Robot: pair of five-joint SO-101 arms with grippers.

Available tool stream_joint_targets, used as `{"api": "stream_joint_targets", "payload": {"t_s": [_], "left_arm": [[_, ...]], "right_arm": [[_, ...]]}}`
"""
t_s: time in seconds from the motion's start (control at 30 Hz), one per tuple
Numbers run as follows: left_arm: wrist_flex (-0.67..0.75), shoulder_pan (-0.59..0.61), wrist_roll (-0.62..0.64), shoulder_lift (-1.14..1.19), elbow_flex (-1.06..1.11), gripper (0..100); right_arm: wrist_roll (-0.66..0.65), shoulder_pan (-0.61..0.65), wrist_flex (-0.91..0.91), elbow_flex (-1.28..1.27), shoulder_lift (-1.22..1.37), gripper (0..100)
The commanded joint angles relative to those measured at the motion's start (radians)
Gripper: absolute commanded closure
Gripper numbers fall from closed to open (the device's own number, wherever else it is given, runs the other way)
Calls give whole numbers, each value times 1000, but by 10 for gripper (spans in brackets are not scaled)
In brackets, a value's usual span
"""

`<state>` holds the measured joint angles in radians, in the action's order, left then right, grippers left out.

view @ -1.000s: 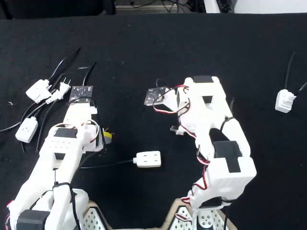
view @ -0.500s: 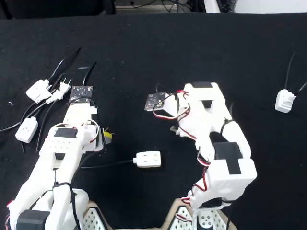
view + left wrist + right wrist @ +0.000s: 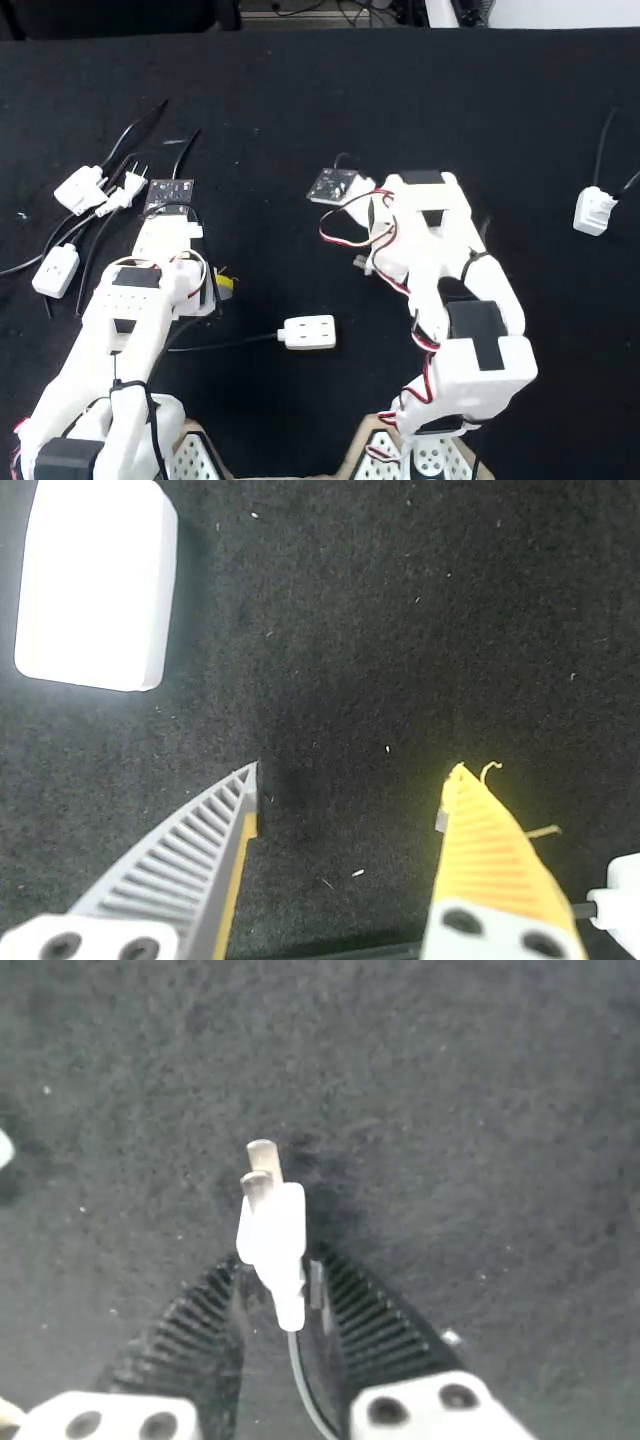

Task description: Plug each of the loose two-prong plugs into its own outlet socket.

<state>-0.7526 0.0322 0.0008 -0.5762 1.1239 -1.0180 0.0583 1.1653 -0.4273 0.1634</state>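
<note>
1. The right wrist view gives the close detail. The right gripper [image 3: 275, 1268] is clamped narrow on a white two-prong plug [image 3: 272, 1228]. The prongs point away from the wrist over bare black cloth, and the plug's thin cord [image 3: 297, 1360] runs back between the fingers.
2. The left wrist view shows the left gripper [image 3: 355, 780] spread wide over the cloth, with nothing between its fingers. A white rounded block [image 3: 95, 585] lies beyond the grey finger, apart from it; which socket it is I cannot tell.
3. The high view gives the layout. A white outlet socket [image 3: 310, 332] with its black cable lies between the two arms, toward the near edge.
4. A cluster of plugs and sockets [image 3: 78, 188] with tangled black cables sits by the left edge of the table [image 3: 300, 90]. One more white corded piece [image 3: 595, 210] lies near the right edge.
5. Open black cloth spans the far edge of the table, and also the stretch between the right arm and that right-hand piece.
</note>
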Motion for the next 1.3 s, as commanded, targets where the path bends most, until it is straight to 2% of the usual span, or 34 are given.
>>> {"api": "stream_joint_targets", "payload": {"t_s": [0.0, 0.07, 0.2, 0.27, 0.53, 0.77, 1.0, 1.27], "left_arm": [[6, -5, 5, -25, -4, 715], [6, -5, 5, -25, -4, 715], [6, -5, 5, -25, -4, 715], [5, -5, 5, -25, -4, 715], [5, -4, 5, -25, -4, 715], [5, -2, 3, -25, -4, 715], [3, -4, 2, -25, -4, 715], [3, 1, 2, -26, -4, 715]], "right_arm": [[74, -3, 11, 10, -64, 986], [101, -3, 11, 8, -64, 969], [135, -3, 11, 7, -64, 826], [133, -5, 11, 7, -64, 793], [140, -3, -38, -8, -56, 823], [140, 60, -40, -8, -18, 828], [140, 54, -32, -18, -84, 988], [141, 43, -26, -127, -229, 988]]}}
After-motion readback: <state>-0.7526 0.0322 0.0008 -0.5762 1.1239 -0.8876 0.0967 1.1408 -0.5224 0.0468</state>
